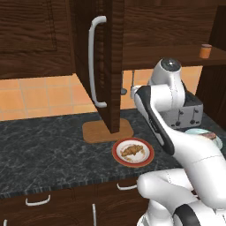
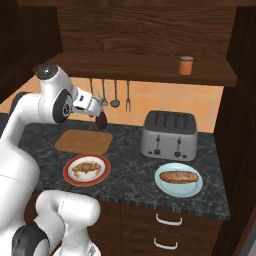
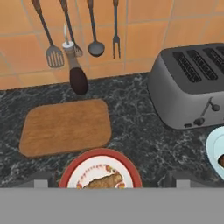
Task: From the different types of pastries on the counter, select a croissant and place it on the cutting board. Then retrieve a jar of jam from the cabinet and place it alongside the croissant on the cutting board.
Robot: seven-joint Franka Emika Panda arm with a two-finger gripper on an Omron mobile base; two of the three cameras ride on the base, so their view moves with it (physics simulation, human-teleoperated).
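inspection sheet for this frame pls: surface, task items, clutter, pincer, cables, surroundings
Surface: dark marbled counter, no spills seen.
Croissant: on a red-rimmed plate, in front of the board, not yet moved.
Cutting board: bare, lying flat near the wall.
Jam jar: upright on the open cabinet's shelf.
Clutter: toaster; long roll on a pale blue plate; dark bottle behind the board.
Pincer: open, holding nothing, high above the croissant's plate.
Cables: nothing seen.
Surroundings: cabinet door swung open; utensils hang on the orange tiled wall; drawers below.
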